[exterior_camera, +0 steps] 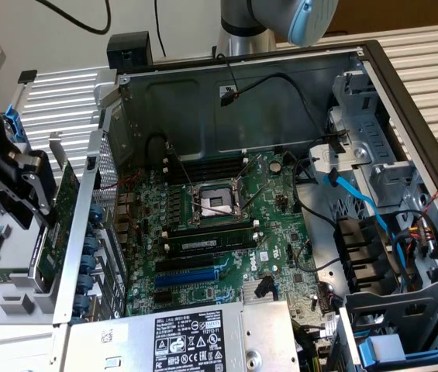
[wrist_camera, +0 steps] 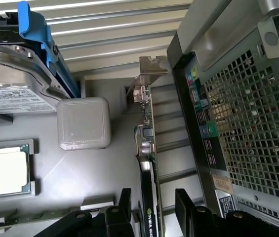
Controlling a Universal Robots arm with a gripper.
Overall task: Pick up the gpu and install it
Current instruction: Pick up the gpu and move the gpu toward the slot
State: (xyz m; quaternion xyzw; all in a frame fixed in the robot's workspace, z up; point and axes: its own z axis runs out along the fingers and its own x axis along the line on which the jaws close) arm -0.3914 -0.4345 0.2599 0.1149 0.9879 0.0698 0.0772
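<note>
The gpu stands on its edge in a grey parts tray just outside the computer case, its silver end bracket at the far end. In the exterior view the gpu is a green card at that view's left, next to the case's rear wall. My gripper is open and low over the card. One black finger stands on each side of the card, with a gap between each finger and it. In the exterior view the gripper reaches in from that view's left.
The open case holds the large motherboard with blue slots and a power supply in front. Its perforated rear wall is close beside the card. The tray also carries a processor chip, a grey block and a hard drive.
</note>
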